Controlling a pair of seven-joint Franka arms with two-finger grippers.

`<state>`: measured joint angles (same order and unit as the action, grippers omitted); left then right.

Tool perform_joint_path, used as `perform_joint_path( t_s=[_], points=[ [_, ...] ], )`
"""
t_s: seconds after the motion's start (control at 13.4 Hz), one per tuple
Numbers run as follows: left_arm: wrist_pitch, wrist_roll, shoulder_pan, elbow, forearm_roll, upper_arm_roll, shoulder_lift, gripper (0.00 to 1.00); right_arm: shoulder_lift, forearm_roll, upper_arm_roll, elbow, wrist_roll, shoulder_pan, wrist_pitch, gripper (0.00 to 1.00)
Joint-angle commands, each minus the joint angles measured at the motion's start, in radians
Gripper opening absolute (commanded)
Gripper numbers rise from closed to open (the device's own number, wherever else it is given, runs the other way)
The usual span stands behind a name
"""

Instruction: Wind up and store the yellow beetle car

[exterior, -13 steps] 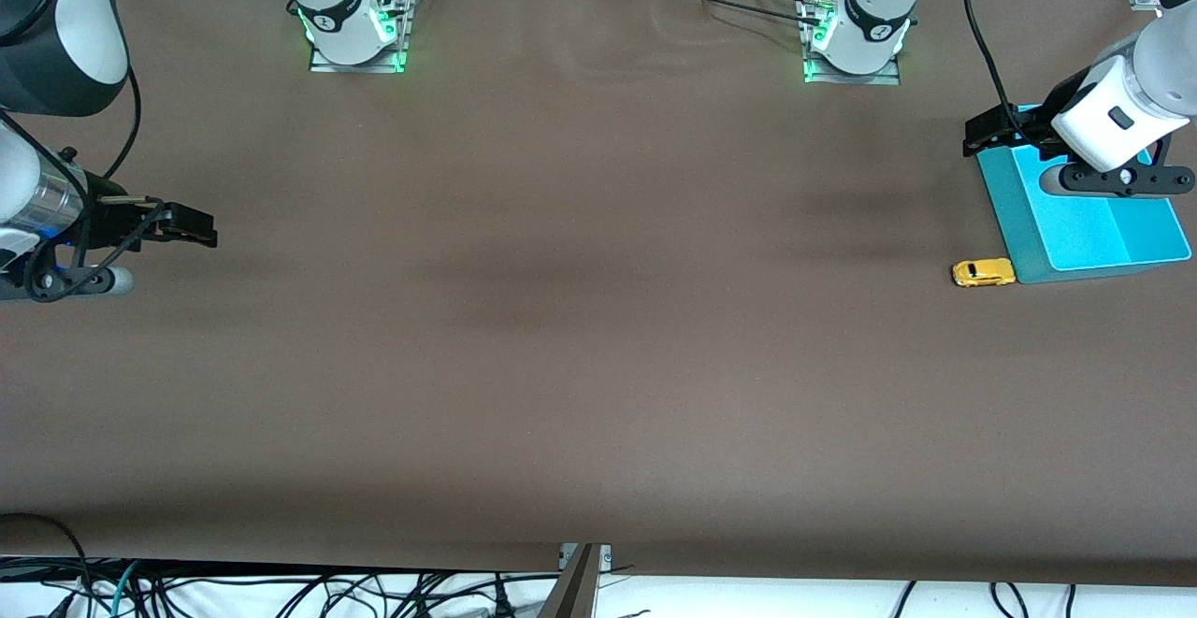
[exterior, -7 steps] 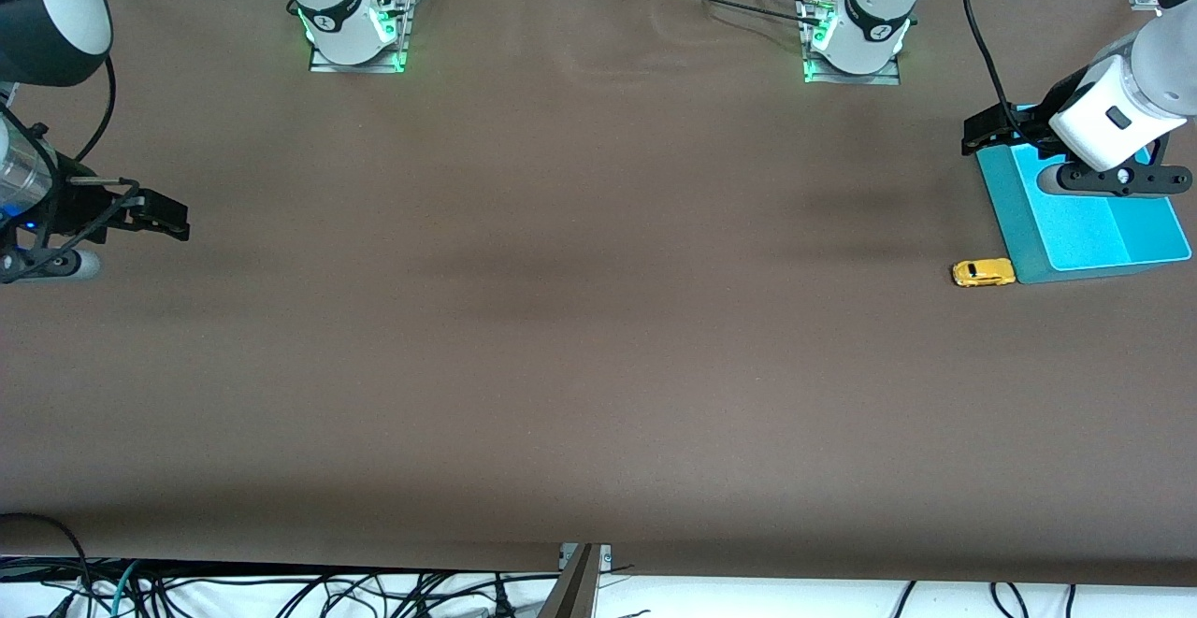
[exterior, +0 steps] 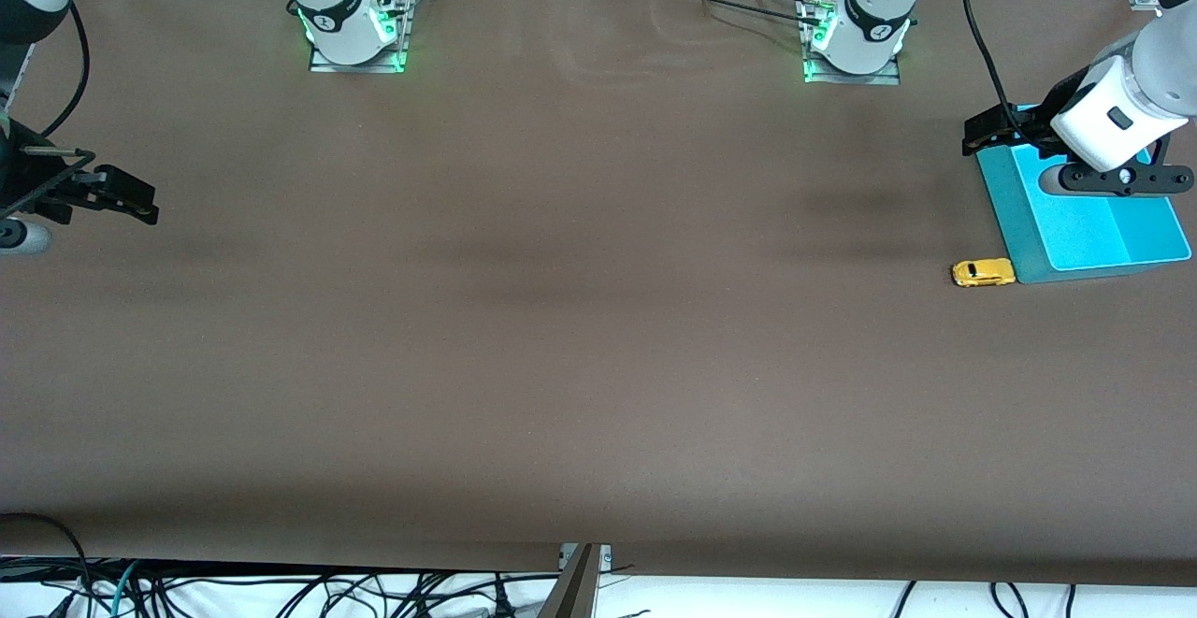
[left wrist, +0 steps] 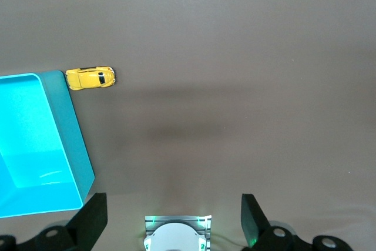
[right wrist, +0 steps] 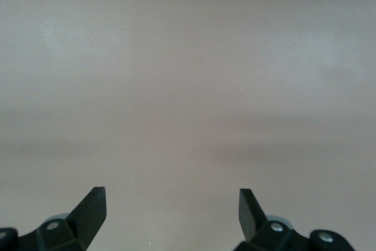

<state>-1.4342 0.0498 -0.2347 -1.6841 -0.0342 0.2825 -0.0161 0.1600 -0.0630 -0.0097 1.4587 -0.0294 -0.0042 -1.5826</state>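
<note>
Yellow beetle car [exterior: 983,272] touching cyan tray [exterior: 1085,225] corner; left pincer [left wrist: 173,218] apart over tray; right pincer [right wrist: 172,210] apart at table edge.

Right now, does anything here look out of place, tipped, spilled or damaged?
Nothing stands out. The yellow beetle car sits upright on the table against the blue tray, outside it. The left gripper hangs open over the tray; the right gripper waits open at its own end.

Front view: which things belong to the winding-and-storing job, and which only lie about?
Job: car, on the table beside the blue tray; left gripper, open over the tray; right gripper, open, waiting.
Lying about: nothing else.
</note>
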Motion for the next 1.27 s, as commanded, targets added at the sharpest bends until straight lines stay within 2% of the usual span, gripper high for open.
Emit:
perform_joint_path(
  t_s=[0.0,0.6,0.67,0.74,0.89,1.19],
  points=[
    [0.003,0.004,-0.008,0.001,-0.012,0.006,-0.004,1.00,-0.030,0.032,-0.003,0.034,0.008,-0.013,0.004,1.00],
    [-0.008,-0.014,-0.017,-0.023,-0.009,0.001,0.002,1.00,-0.017,0.044,-0.013,0.028,0.006,-0.011,0.006,1.00],
    [-0.032,-0.034,-0.043,-0.058,-0.007,0.001,0.002,1.00,-0.017,0.051,-0.013,0.028,0.005,-0.011,0.009,1.00],
    [-0.099,-0.104,-0.089,-0.116,-0.007,0.003,-0.002,1.00,-0.016,0.051,-0.013,0.028,0.005,-0.011,0.009,1.00],
    [-0.315,-0.319,-0.164,-0.312,-0.007,0.003,-0.040,1.00,-0.016,0.052,-0.013,0.028,0.006,-0.011,0.009,1.00],
    [-0.563,-0.627,-0.209,-0.561,0.019,-0.029,-0.041,1.00,-0.016,0.051,-0.010,0.026,0.005,-0.010,0.006,1.00]
  ],
)
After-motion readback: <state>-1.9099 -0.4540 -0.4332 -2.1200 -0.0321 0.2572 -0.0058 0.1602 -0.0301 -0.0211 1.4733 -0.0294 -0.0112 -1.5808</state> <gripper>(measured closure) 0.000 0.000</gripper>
